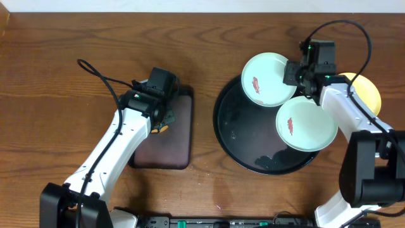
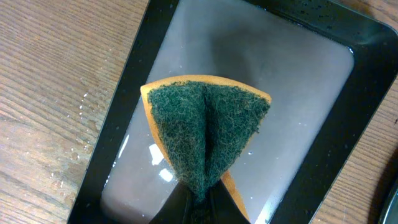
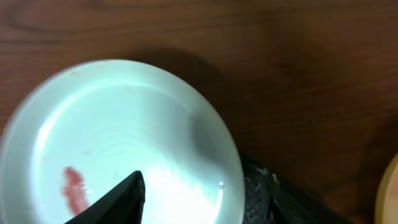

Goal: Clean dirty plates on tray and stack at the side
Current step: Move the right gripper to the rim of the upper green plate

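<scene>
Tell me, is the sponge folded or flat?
Folded. The left tool pinches the sponge, so its green face bends into a crease down the middle.

- A dark brown wood-grain table (image 1: 50, 76) fills nearly every view.
- A pale strip (image 1: 190, 5) runs along its far edge.
- Shadows on the wood are soft.

Left arm (image 1: 114, 149) and right arm (image 1: 347, 106) have white shells, black joints and looping black cables
</scene>
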Robot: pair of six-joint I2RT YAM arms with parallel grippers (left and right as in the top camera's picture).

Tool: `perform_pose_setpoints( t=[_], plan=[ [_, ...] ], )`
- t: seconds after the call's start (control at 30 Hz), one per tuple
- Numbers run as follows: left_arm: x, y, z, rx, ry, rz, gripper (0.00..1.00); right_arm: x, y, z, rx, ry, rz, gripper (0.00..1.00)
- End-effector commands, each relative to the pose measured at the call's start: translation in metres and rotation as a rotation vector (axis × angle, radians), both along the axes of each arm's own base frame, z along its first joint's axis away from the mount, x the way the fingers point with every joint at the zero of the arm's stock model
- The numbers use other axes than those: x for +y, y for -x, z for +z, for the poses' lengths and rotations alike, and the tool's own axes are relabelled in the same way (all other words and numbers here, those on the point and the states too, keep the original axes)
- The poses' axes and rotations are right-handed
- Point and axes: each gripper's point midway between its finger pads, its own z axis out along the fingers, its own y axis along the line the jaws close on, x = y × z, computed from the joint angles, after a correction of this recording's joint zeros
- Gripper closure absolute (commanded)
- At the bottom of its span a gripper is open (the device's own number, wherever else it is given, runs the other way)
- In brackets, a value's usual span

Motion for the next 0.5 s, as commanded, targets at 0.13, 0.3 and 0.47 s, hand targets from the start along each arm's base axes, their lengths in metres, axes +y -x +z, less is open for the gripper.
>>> perform_pose_setpoints(
  t=[0.13, 0.3, 0.47],
  plan=[
    [0.002, 0.002, -0.003, 0.014, -0.011, -0.012, 0.92, -0.026, 0.007, -0.016, 0.053, 0.142, -0.086, 0.44],
    [0.002, 0.002, -0.003, 0.014, -0.011, -0.012, 0.92, -0.027, 0.013, -0.034, 0.109, 0.162, -0.062, 0.44],
    [0.002, 0.002, -0.003, 0.015, -0.011, -0.012, 0.92, -0.026, 0.015, -0.047, 0.138, 0.159, -0.056, 0.40]
  ],
)
